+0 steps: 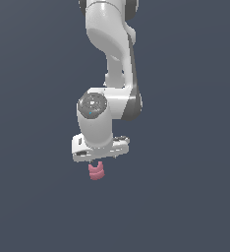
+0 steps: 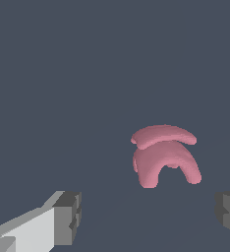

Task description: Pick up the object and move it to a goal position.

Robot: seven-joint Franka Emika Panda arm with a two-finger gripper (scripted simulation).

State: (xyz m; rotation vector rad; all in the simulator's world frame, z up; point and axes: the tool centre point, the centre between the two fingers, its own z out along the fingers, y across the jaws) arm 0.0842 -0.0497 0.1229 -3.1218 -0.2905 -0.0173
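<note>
**Object just under the gripper, fingers spread wide**

Object [image 1: 96, 171]: one only, a small pink-red lump. Seen in the exterior view just below the gripper [image 1: 98, 158], near the middle of the scene and a little toward the exterior view's left of the arm's lower body. Curved and ribbed in outline there, its upper part, two prongs, uncovered just below the hand. No telling from that view whether touching the hand or hanging free of it.

In the wrist view, the same object [image 2: 165, 155] shown as two curved, banana-like lobes stacked one over the other, the lower lobe arched with a notch between its two ends. Lying on the plain grey-blue floor [image 2: 63, 74], beyond the fingertips and nearer the one finger whose tip barely enters the picture than the other.

Gripper [image 2: 149, 216]: one, with two fingers counted. Fingers well apart, with bare floor between them; one finger [image 2: 63, 219] white with a dark grey pad, the other showing only a dark pad at the picture's edge. Nothing clamped between them; object clear of both pads.

Arm [image 1: 109, 54]: one, white with dark grey joints, coming down from the top of the exterior view and ending in the wrist and hand pointing downward. Floor uniform, unmarked.
</note>
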